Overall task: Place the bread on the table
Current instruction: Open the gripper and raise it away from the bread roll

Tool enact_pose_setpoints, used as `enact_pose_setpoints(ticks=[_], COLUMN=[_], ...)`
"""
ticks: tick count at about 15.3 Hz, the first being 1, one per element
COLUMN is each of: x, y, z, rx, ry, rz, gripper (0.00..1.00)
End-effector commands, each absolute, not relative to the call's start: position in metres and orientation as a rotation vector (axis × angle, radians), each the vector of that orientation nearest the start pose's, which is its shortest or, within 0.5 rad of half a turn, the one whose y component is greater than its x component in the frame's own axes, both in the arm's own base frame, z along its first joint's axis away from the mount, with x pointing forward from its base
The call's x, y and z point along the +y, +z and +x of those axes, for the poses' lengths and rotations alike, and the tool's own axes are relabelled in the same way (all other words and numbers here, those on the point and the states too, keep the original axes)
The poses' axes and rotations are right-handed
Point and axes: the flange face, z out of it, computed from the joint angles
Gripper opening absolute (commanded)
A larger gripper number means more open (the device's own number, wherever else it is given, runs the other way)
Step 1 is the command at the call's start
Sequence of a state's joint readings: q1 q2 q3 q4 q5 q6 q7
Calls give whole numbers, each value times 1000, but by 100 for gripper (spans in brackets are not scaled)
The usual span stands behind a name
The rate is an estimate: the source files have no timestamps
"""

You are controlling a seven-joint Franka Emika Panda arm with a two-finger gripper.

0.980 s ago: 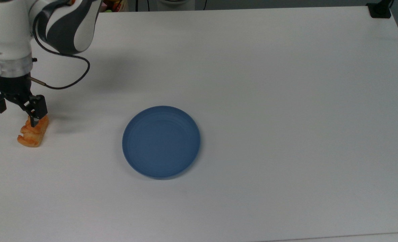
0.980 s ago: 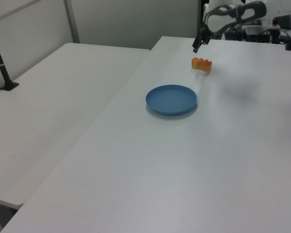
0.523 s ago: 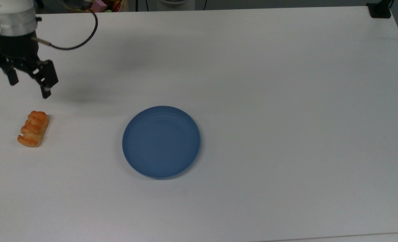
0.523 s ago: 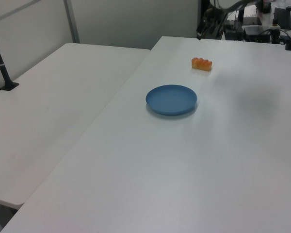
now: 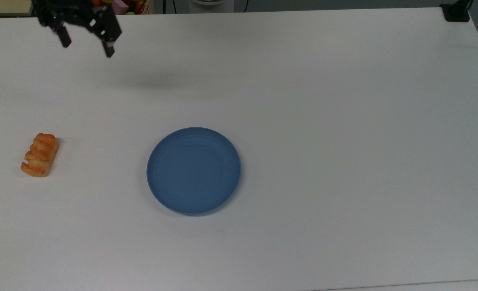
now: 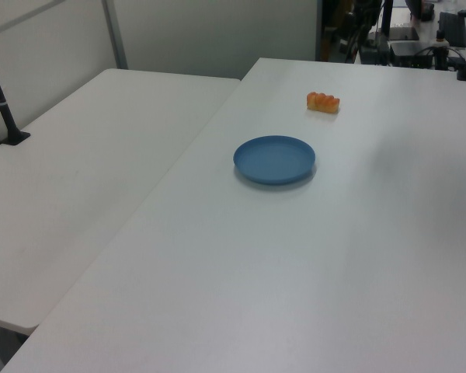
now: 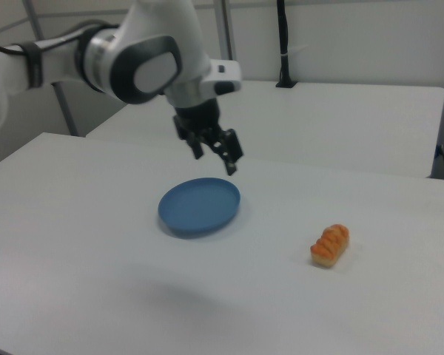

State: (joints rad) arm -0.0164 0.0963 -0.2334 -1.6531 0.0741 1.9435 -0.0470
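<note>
1. we see the white worktop (image 5: 344, 101) taking up most of the scene, just as it did a second ago; nothing on it has shifted.
2. the white arm (image 7: 126, 55) has lifted away from the bread since a second ago, when its gripper stood right over the roll. in the right view it now hangs in the air above the worktop.
3. the round blue plate (image 5: 193, 170) sits where it was, empty, near the middle of the worktop; in the left view it is at (image 6: 274, 159).
4. the gripper (image 5: 87, 45) is now at the far edge in the top view, toward the top view's left, well apart from the bread. its two black fingers are spread and hold nothing. in the right view it hangs above the plate's far rim (image 7: 217, 157).
5. the bread (image 5: 40, 155) lies alone on the bare worktop at the top view's left, well apart from the plate, unmoved since half a second ago; see also (image 6: 323, 102) and (image 7: 330, 245).
</note>
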Motion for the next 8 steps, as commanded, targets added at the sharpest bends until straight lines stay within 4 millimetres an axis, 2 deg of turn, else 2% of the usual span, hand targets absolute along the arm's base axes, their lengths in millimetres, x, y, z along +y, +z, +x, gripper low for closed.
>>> enact_pose_setpoints(ticks=[1, 3, 6, 8], x=[-116, -116, -101, -101], y=[582, 585, 586, 585], z=[562, 558, 561, 562], rx=[293, 290, 268, 271], ry=[-223, -213, -212, -209], rz=[-3081, -3079, -3078, -3077], gripper=[100, 100, 100, 100])
